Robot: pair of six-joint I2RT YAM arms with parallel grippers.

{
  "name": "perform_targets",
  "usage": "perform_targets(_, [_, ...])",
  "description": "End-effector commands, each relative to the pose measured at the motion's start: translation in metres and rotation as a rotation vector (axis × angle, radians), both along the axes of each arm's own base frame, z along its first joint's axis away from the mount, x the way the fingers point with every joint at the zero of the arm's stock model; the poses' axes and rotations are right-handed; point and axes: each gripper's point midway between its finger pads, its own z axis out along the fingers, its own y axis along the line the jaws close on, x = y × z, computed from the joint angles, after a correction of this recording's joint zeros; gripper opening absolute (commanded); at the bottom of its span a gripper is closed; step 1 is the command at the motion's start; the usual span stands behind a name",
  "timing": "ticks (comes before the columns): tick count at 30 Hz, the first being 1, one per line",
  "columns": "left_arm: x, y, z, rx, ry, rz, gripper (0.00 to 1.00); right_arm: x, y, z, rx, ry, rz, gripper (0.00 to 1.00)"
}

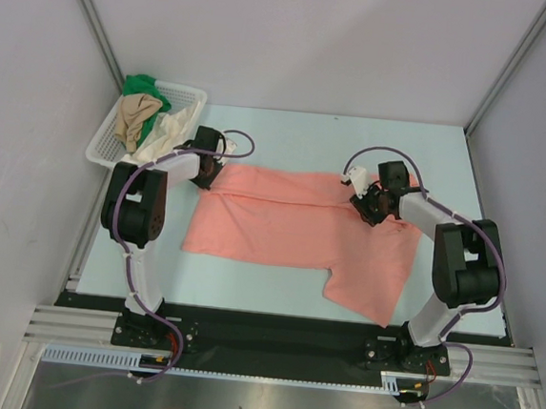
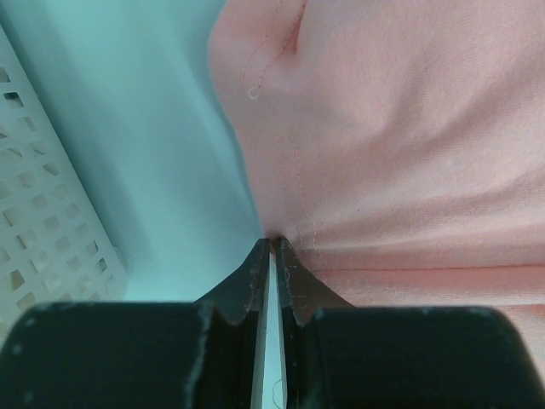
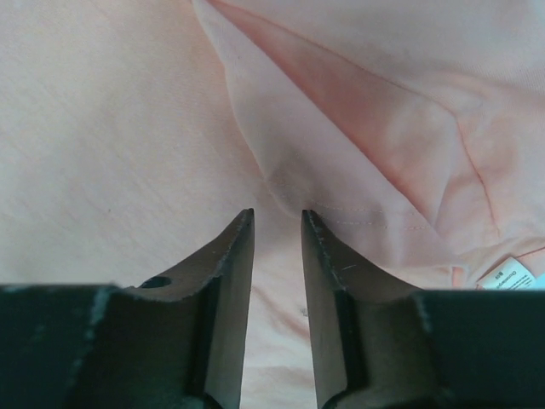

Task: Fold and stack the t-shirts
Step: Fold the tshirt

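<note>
Tabletop under partly folded salmon-pink t-shirt

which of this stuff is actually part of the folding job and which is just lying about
Part of the job:
- salmon-pink cloth t-shirt, laid out between the arms, its edge pinched by the left gripper

Just there:
- green cloth shirt, tan cloth shirt, cream cloth shirt, bunched at far left
- white plastic lattice basket holding those three
- pale blue table top

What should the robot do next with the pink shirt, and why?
Probably close the right gripper on the folded edge of the salmon-pink t-shirt: its jaws stand apart right at that edge, while the left gripper pinches the shirt's other side.
</note>
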Motion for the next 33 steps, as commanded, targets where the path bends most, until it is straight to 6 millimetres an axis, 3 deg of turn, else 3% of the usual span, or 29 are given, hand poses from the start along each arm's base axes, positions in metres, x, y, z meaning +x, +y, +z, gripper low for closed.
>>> perform_targets(1, [-0.023, 0.011, -0.007, 0.026, 0.070, 0.029, 0.11, 0.019, 0.005, 0.010, 0.005, -0.059, 0.012, 0.35])
perform_targets(13, [-0.020, 0.010, -0.008, 0.026, 0.071, 0.028, 0.11, 0.031, 0.003, 0.004, -0.009, -0.082, -0.007, 0.36])
perform_targets(17, [-0.020, 0.011, -0.009, 0.026, 0.074, 0.031, 0.11, 0.035, 0.003, 0.006, -0.008, -0.100, -0.017, 0.27])
perform_targets(21, [-0.020, 0.010, -0.008, 0.026, 0.073, 0.028, 0.11, 0.037, 0.001, 0.016, -0.012, -0.120, -0.025, 0.09])
perform_targets(26, [-0.021, 0.011, -0.010, 0.025, 0.074, 0.029, 0.11, 0.029, 0.003, 0.029, 0.005, -0.116, -0.036, 0.00])
perform_targets(33, [-0.019, 0.009, -0.010, 0.018, 0.071, 0.028, 0.11, 0.001, 0.017, 0.044, 0.029, -0.102, -0.008, 0.00])
